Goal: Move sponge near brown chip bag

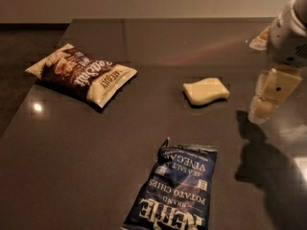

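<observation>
"Cream-yellow sponge (206,91) first: where does it lie?"

"Flat on the dark counter (96,166), right of the middle and nearer the right edge than the left. Nothing touches it."

"And the gripper (268,97)?"

"It hangs above the counter by the right edge, just beside the sponge but apart from it. The jaws stand fully open. They have no hold of the sponge, which lies free."

"So which way must the jaws go?"

"Toward the left edge and down, I judge, since the sponge lies to their left. Its long axis runs roughly along the far edge, with the right end a little farther back, so a short end faces the gripper. Closing across the narrow width, near side to far side, looks the easier grip."

"Where does it go after that?"

"The brown chip bag (81,74) lies near the left edge, toward the far-left corner. It is well apart from the sponge, with bare counter between them. The carry would run straight across toward the left edge."

"Anything in the way?"

"The blue chip bag (175,190) lies at the near edge, on the near side of that path, so I judge it no obstacle. Only one arm is here, so there is no choice of side."
</observation>
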`<act>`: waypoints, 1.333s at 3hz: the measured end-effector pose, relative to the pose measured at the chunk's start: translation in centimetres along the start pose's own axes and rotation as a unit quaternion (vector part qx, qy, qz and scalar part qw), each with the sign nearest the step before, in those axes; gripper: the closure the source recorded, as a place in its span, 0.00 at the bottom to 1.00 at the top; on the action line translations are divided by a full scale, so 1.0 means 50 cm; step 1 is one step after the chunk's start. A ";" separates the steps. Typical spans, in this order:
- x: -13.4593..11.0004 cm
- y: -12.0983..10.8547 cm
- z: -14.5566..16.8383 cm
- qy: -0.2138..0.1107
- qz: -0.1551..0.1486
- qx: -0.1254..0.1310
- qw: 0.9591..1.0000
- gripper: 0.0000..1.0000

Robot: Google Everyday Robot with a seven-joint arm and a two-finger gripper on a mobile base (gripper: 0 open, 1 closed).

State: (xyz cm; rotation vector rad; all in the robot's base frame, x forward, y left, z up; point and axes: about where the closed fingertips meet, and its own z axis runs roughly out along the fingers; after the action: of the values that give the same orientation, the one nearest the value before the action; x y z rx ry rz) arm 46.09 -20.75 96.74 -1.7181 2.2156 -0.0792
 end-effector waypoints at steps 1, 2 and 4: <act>-0.030 -0.048 0.064 -0.011 -0.005 -0.013 1.000 0.00; -0.056 -0.089 0.134 -0.017 -0.014 -0.034 0.999 0.00; -0.085 -0.139 0.240 -0.020 -0.025 -0.072 0.997 0.00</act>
State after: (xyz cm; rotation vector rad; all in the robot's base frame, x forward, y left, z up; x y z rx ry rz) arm 57.00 -16.67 88.12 -1.8340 2.1963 0.1050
